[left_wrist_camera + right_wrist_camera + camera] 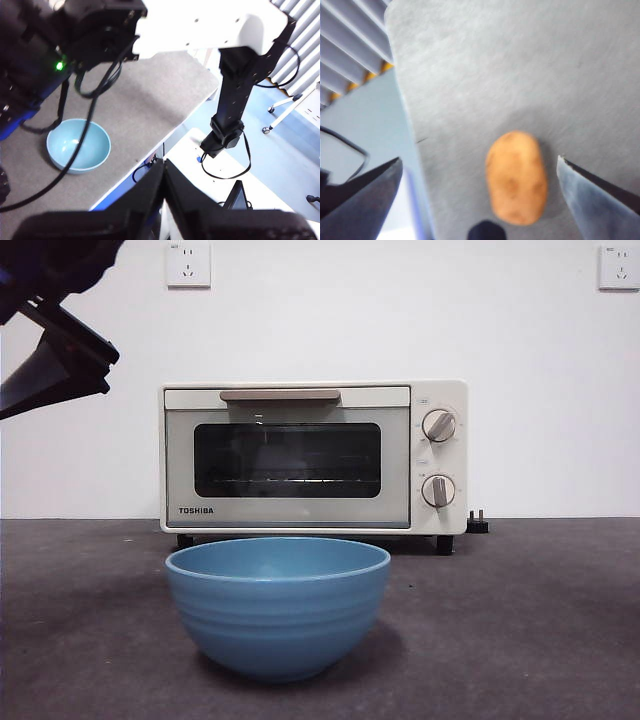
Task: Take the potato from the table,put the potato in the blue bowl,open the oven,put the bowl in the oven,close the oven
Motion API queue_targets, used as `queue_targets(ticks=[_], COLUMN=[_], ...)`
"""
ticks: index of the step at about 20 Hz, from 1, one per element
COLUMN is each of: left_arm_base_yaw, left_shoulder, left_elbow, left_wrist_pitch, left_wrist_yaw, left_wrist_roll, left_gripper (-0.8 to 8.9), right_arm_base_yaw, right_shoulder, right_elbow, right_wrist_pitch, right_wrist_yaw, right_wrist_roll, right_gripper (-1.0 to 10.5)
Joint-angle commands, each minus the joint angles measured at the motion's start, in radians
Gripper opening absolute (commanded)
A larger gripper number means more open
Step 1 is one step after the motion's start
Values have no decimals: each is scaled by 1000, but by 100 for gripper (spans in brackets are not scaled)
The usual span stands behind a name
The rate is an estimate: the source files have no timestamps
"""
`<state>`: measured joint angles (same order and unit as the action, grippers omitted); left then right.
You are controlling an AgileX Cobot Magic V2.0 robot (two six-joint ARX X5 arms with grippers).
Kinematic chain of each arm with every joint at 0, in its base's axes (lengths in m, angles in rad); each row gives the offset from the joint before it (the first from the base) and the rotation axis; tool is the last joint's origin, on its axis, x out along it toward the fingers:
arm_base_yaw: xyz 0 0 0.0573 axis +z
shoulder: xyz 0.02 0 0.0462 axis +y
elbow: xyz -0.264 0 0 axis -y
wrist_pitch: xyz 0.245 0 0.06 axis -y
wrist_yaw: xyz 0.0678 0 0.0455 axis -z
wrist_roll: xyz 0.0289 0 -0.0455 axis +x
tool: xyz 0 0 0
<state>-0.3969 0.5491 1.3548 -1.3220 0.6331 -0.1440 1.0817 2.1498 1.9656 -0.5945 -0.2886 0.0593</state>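
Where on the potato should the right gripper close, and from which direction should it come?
Grip the potato across its narrow middle, coming straight down from above. It lies flat on the table, an elongated oval, and the right gripper hangs open above it with one jaw at each long side, so closing there probably spans its shorter width.

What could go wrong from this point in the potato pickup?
The potato lies off-centre between the open right gripper jaws, nearer one of them, so closing may nudge or roll it. It also sits fairly near the table edge. The blue bowl stands directly before the closed oven, possibly blocking the door.
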Motion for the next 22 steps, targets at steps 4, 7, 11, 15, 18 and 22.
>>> queue_targets(ticks=[4,7,11,15,18,22], left_arm_base_yaw=[-22,-38,-67,-92,-107,-111], left_shoulder=[-6,-8,-8,-8,-8,-10], left_elbow=[8,8,8,8,8,8], left_wrist_pitch=[4,4,4,3,2,1], left_wrist_yaw=[29,86,99,-27,-249,-457], left_wrist_roll=[-37,-44,-55,-15,-5,66], left_gripper=[-6,-6,-6,-6,-6,-6], right_arm_base_yaw=[14,19,24,32,39,45], right_shoulder=[53,98,158,191,204,231], right_elbow=[2,2,2,2,2,2], right_wrist_pitch=[12,29,27,46,79,78], right_wrist_yaw=[50,54,55,55,55,80], right_wrist_roll=[-37,-36,-34,-38,-39,-39], right_gripper=[761,761,760,760,756,756])
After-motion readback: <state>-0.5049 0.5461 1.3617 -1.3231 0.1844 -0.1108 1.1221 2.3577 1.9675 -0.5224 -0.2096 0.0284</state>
